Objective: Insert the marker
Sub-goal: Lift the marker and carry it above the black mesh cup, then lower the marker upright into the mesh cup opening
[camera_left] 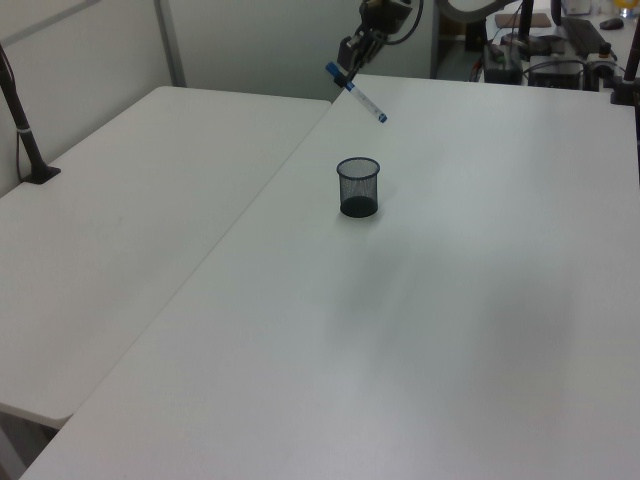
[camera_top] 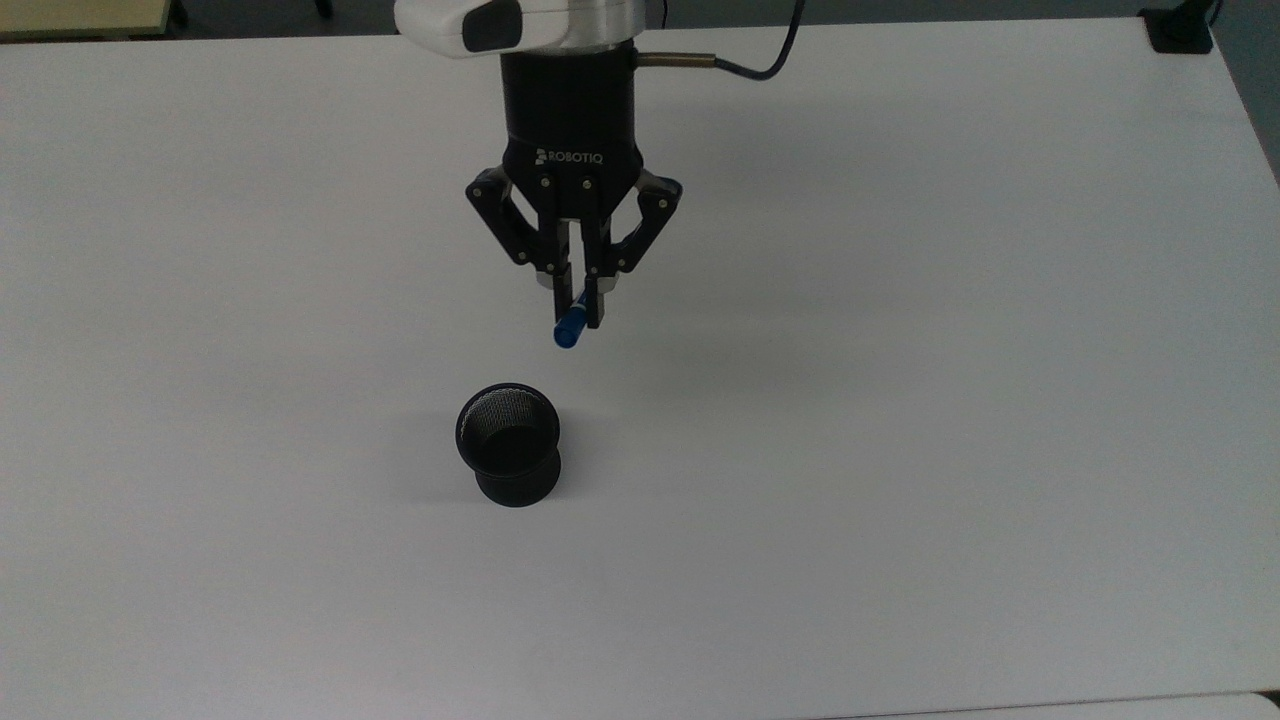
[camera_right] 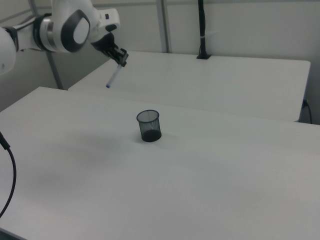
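The gripper [camera_top: 578, 285] is clamped on the marker [camera_left: 356, 92], holding it in the air, tilted — blue cap at the fingers, small blue end lowest. It hangs high above the white table [camera_top: 900, 450], toward the far edge in the top view. The black mesh cup [camera_top: 508, 442] stands upright and empty near the table's middle. The marker is lifted but not yet over the cup's mouth — aligning, lowering and release appear to remain. The marker is slim, white-barrelled, with a blue label band.
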`<state>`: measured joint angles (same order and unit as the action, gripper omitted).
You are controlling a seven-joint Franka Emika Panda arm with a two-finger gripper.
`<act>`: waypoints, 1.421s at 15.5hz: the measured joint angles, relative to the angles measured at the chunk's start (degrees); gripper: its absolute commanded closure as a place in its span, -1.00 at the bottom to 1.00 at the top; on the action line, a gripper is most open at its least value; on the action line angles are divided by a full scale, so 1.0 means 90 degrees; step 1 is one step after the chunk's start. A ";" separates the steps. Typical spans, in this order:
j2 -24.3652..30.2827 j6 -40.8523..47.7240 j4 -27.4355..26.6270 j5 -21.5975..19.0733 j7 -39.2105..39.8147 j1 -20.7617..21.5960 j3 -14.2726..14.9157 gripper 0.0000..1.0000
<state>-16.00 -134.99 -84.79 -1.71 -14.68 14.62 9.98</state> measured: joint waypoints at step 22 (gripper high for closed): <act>-0.0752 -0.3919 -0.1952 0.1393 0.0002 -0.0612 0.0131 1.00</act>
<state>-22.77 -170.26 -102.36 10.83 -14.66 9.11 11.16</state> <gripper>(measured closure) 0.833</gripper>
